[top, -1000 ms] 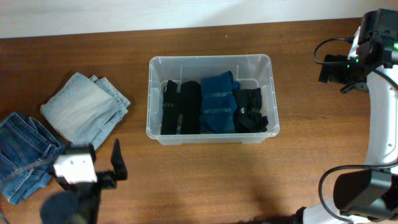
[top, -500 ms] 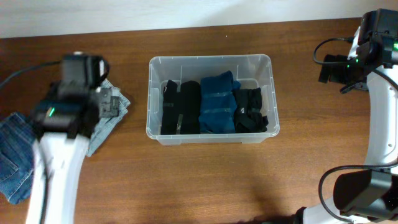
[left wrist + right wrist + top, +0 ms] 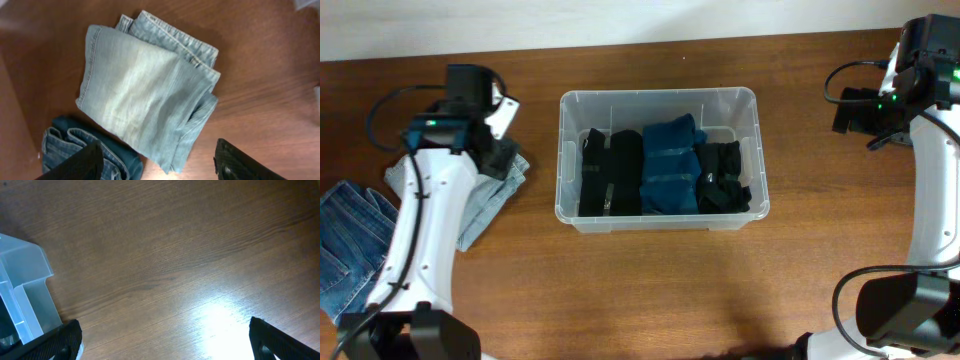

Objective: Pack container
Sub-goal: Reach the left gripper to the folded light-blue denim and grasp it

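Observation:
The clear plastic container (image 3: 658, 100) stands in the middle of the table, holding folded black and blue garments (image 3: 668, 168) side by side. Its corner shows in the right wrist view (image 3: 22, 287). Folded light-blue jeans (image 3: 145, 87) lie to its left, also in the overhead view (image 3: 480, 195), with darker jeans (image 3: 345, 235) beside them, also in the left wrist view (image 3: 75, 145). My left gripper (image 3: 157, 165) is open above the light jeans; it also shows from overhead (image 3: 500, 145). My right gripper (image 3: 165, 340) is open over bare table at the far right; from overhead it shows there (image 3: 850, 110).
The brown wooden table (image 3: 650, 290) carries everything. A pale wall runs along its far edge (image 3: 620, 20). My right arm's white link (image 3: 935, 190) reaches down the right side, my left arm's link (image 3: 420, 250) lies over the jeans.
My left arm swung from the table's front left up to the far left, over the light jeans. The right arm and the container have not moved.

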`<state>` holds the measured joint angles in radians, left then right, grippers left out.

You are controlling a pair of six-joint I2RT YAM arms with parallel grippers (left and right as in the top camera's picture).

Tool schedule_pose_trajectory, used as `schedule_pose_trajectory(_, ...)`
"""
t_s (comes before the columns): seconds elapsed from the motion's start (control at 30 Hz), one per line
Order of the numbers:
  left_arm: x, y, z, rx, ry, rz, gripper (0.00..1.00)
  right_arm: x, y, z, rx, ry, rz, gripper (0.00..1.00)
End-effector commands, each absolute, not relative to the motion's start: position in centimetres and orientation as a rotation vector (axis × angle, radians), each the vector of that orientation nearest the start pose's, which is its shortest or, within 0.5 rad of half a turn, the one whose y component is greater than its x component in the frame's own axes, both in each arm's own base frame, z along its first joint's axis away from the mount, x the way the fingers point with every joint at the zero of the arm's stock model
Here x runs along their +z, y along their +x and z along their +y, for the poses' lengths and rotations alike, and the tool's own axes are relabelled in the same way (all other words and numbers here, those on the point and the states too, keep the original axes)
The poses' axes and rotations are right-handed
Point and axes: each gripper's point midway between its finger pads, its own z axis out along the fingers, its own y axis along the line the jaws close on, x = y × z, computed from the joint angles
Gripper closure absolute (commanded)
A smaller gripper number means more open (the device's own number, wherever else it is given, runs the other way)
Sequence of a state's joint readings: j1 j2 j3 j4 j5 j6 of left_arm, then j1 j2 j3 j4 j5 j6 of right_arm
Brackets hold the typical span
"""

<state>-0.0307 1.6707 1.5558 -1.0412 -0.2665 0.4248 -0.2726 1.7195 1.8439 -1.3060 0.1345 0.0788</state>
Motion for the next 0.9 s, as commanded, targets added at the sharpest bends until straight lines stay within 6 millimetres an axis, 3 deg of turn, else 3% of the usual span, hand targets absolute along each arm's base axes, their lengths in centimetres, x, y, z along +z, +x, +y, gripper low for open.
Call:
schedule_pose_trajectory(0.0,18.4,39.6,3.1,0.372,0.699,2.684,0.29,24.3,36.7,-12.9,-0.249,0.534,2.693,0.01)
schedule_pose_trajectory(0.17,16.7,38.6,3.2,0.351,0.740,2.730,0.26,24.3,36.7,-12.9,-0.249,0.534,2.693,0.01)
schedule_pose_trajectory(0.43,9.5,35.3,3.3,0.332,0.929,2.821,0.21,24.3,36.7,-12.9,-0.249,0.534,2.693,0.01)
schedule_pose_trajectory(0.53,8.1,35.2,3.4,0.346,0.925,2.812,0.17,24.3,36.7,-12.9,-0.249,0.534,2.693,0.01)
schedule_pose_trajectory(0.87,6.1,36.9,3.9,0.430,0.938,2.712,0.08,24.3,36.7,-12.9,-0.249,0.534,2.693,0.01)
